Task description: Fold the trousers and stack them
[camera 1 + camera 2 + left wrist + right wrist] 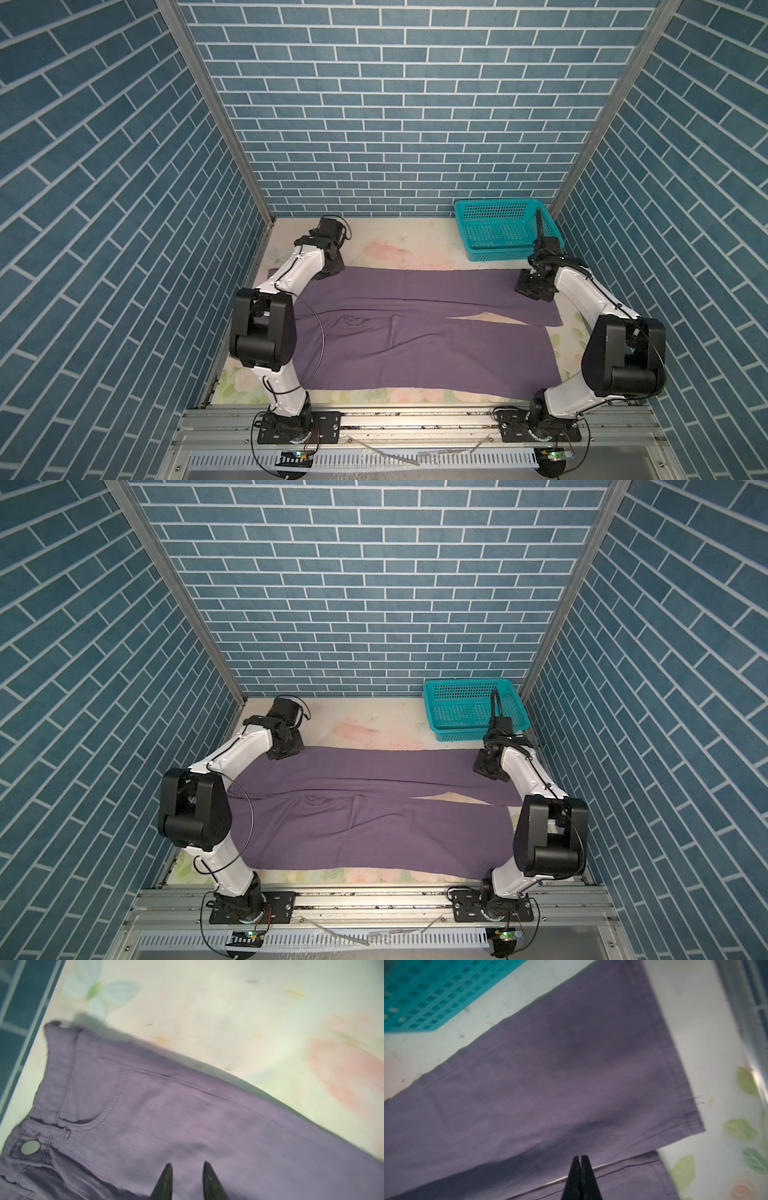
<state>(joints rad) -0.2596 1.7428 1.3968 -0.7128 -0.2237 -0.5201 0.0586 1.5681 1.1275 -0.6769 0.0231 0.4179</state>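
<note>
The mauve trousers (415,340) (374,825) lie flat across the table, waistband at the left and both legs running right. My left gripper (332,272) (284,750) hangs low over the upper part of the far leg. In the left wrist view its jaws (188,1164) stand a little apart over the fabric (187,1105), nothing between them, well right of the silver button (30,1147). My right gripper (534,291) (490,771) is over the far leg close to its hem. In the right wrist view its fingertips (580,1157) are pressed together above the cloth (550,1074), gripping nothing.
A teal perforated basket (498,203) (465,683) (425,997) stands at the back right, just behind the right wrist. The floral table cover (395,245) shows behind the trousers. Brick-patterned walls close in on three sides, and a metal rail runs along the front.
</note>
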